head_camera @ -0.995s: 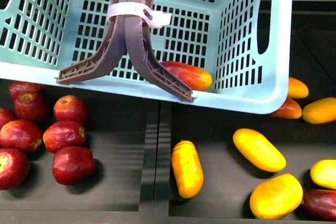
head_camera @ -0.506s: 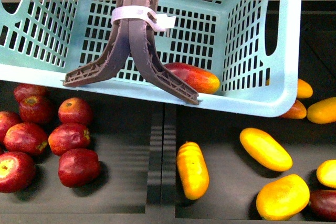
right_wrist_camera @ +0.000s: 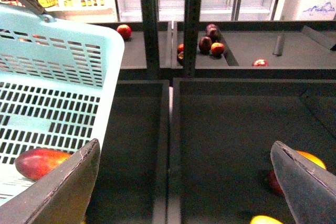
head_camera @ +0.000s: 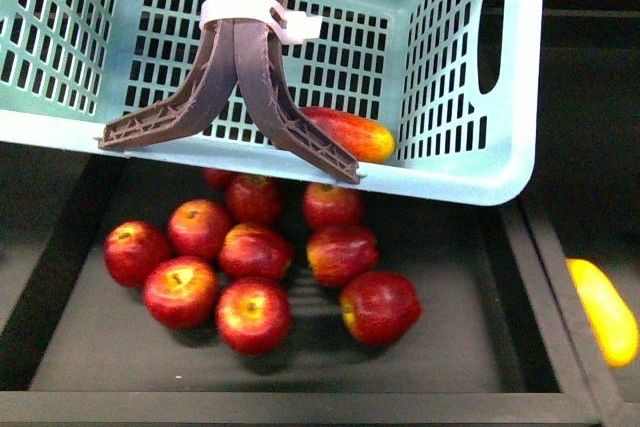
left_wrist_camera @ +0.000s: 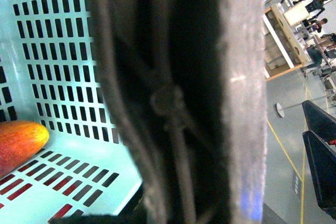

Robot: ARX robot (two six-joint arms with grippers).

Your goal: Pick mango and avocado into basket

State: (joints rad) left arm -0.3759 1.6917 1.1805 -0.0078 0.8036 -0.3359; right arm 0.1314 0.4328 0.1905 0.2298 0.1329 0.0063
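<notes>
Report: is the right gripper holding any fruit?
No, the right gripper is open, and mostly the bare dark tray shows between its two fingers.

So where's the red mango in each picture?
Front view: the mango lies inside the basket, by its near wall, just right of the handles.
Left wrist view: mango on the basket floor, only one end showing.
Right wrist view: mango on the basket floor, beside one of the right gripper's jaws.
Shared landmark: the basket's turquoise slotted wall.
</notes>
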